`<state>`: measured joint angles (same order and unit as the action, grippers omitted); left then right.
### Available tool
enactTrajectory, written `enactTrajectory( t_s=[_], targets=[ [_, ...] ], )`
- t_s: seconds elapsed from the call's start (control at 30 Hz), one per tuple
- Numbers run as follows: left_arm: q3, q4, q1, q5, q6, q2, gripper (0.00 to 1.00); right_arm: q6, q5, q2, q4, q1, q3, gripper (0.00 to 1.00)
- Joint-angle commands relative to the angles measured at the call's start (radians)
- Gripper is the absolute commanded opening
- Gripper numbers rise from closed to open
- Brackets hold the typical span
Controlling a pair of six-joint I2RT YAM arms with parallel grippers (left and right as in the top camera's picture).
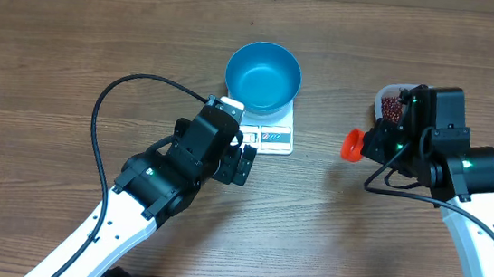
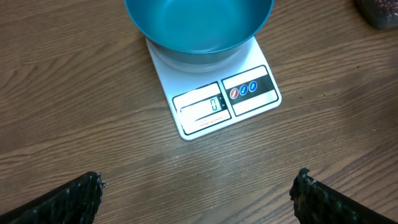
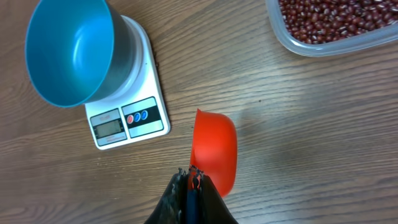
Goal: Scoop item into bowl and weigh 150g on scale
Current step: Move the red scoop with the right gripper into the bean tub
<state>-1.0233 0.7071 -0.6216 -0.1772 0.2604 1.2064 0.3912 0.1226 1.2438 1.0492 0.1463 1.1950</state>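
Observation:
The bright blue bowl [image 1: 263,76] [image 2: 199,25] [image 3: 68,50] stands empty on the white scale [image 1: 274,139] [image 2: 249,93] [image 3: 134,115], whose display faces the near side. Dark red-brown beans [image 3: 336,18] [image 1: 392,107] fill a clear tub at the right. My left gripper [image 1: 243,145] [image 2: 199,186] stands wide open just in front of the scale, with only bare wood between its fingers. My right gripper [image 1: 369,143] [image 3: 191,174] is shut on the handle of an orange-red scoop [image 1: 352,145] [image 3: 214,149], which hangs over the table between tub and scale. The scoop's inside is hidden.
The clear plastic tub [image 3: 292,46] [image 2: 379,12] sits at the far right, partly under my right arm in the overhead view. A black cable [image 1: 105,107] loops through the air left of the left arm. Bare wood lies between scale and tub.

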Motion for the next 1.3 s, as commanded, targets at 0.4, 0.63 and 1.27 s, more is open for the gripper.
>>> enactTrajectory(
  t_s=[0.4, 0.63, 1.27],
  targets=[
    [0.003, -0.001, -0.003, -0.014, 0.017, 0.0, 1.0, -0.185, -0.036, 0.163, 0.15, -0.309, 0.267, 0.04],
    [0.003, -0.001, -0.003, -0.013, 0.016, 0.0, 1.0, -0.27, -0.122, 0.343, 0.049, -0.327, 0.328, 0.04],
    [0.003, -0.001, -0.003, -0.014, 0.016, 0.0, 1.0, -0.585, -0.154, 0.566, -0.164, -0.327, 0.298, 0.04]
  ],
)
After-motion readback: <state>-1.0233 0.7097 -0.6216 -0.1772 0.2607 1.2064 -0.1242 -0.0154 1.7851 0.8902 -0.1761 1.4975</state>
